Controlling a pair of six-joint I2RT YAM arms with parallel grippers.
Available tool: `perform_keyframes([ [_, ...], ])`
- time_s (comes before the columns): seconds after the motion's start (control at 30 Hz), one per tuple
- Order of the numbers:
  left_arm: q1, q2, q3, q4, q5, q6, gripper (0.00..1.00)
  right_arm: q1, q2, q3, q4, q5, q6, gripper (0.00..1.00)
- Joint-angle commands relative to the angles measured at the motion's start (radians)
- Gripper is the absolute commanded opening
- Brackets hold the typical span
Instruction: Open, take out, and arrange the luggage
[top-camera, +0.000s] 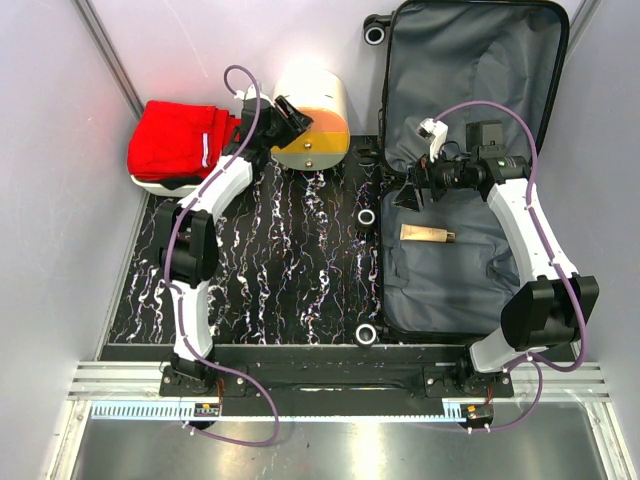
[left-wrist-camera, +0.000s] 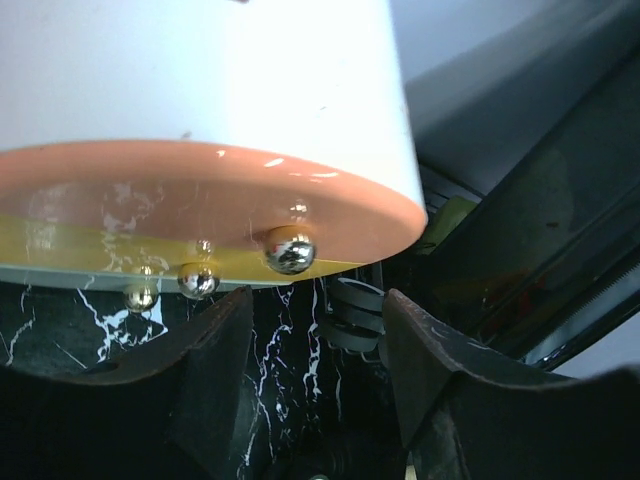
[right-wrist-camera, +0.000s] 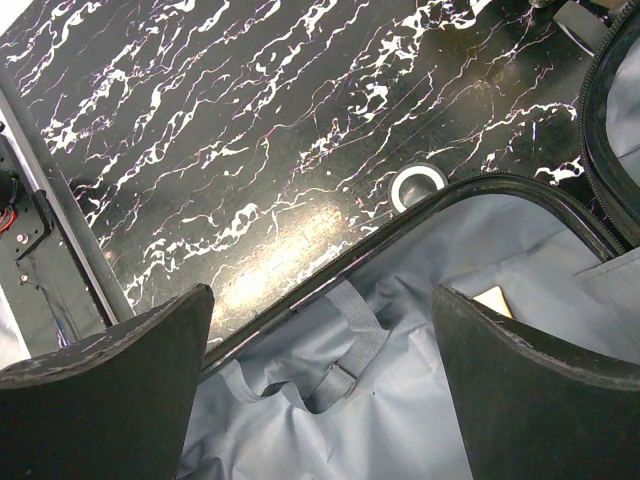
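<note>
**Suitcase open, both grippers spread**

The large hard-shell wheeled suitcase with grey fabric lining (top-camera: 445, 285) lies open on the right side of the black white-veined marble-pattern table (top-camera: 290, 260); a beige tube (top-camera: 427, 234) rests on the lining. The right gripper (right-wrist-camera: 320, 300) hangs over the suitcase's left rim, fingers wide apart and holding nothing, above a grey strap (right-wrist-camera: 350, 350). The left gripper (left-wrist-camera: 320, 310) is also spread and holds nothing, just beside the orange base of the cream-and-orange cylindrical box (top-camera: 312, 105). A red folded cloth (top-camera: 175, 140) sits on the white tray (top-camera: 160, 186) at far left.
</note>
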Motion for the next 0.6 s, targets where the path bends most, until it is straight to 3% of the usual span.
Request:
perform_keyframes([
  [0.0, 0.02, 0.02, 0.014, -0.012, 0.038, -0.154, 0.58, 0.001, -0.01, 0.034, -0.001, 0.004, -0.014, 1.0],
  [0.57, 0.026, 0.098, 0.065, 0.109, 0.097, -0.253, 0.5, -0.001, 0.016, 0.051, -0.002, -0.005, 0.012, 1.0],
])
